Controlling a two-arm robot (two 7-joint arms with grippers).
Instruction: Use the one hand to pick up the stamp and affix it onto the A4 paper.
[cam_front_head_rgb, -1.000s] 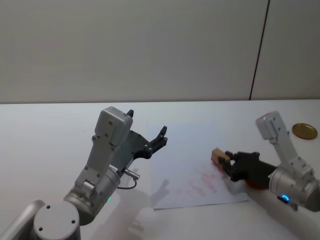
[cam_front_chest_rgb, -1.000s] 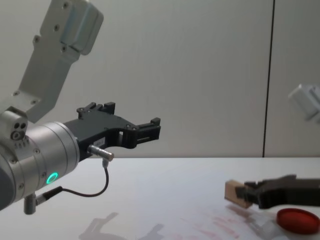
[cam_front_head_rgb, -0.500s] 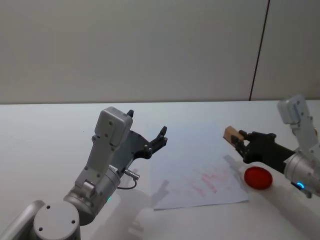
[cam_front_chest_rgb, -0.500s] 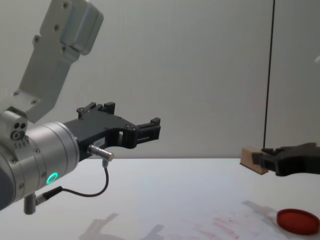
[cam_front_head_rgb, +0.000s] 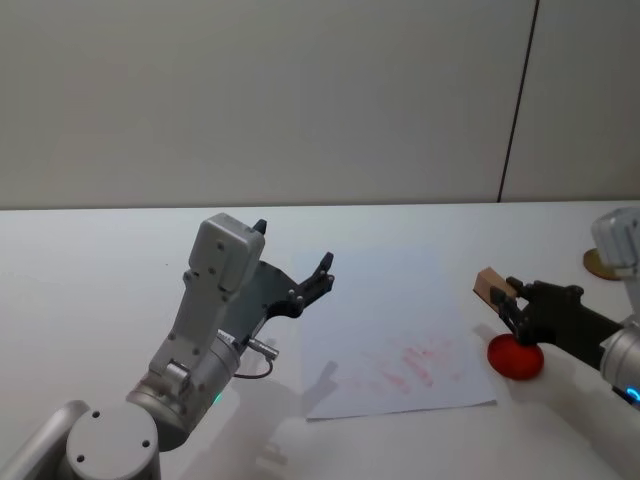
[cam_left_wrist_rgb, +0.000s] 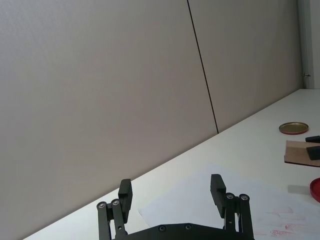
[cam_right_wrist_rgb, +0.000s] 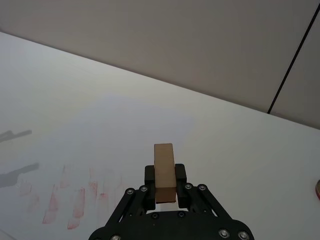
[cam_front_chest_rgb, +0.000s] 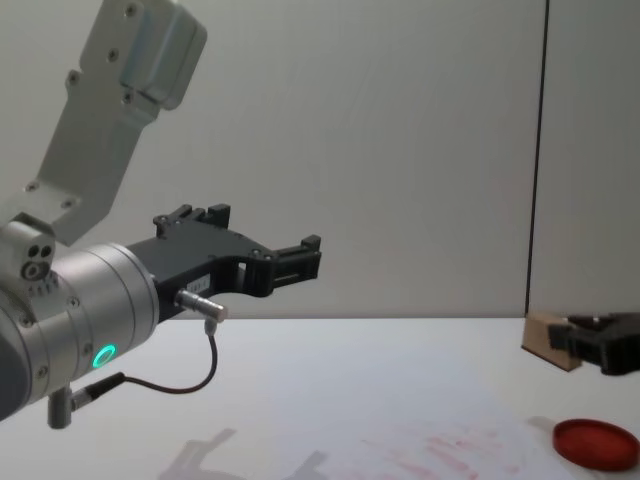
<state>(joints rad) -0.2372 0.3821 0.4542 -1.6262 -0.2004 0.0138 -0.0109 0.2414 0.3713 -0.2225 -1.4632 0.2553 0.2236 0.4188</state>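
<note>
- right gripper (cam_front_head_rgb: 505, 296) clamped on stamp (cam_front_head_rgb: 490, 284), aloft near red disc (cam_front_head_rgb: 515, 358), just right of paper (cam_front_head_rgb: 380, 290).
- left gripper (cam_front_head_rgb: 293, 246) parked left, fingers apart, empty.
- step looks like carry; next: lower stamp to red disc.

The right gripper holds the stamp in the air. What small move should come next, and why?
Probably lower the right gripper toward the red disc, until the stamp rests there. It is shut on the stamp, raised beside the paper's right edge near the red disc; lowering here may miss the sheet. Left gripper hangs open, idle.
</note>
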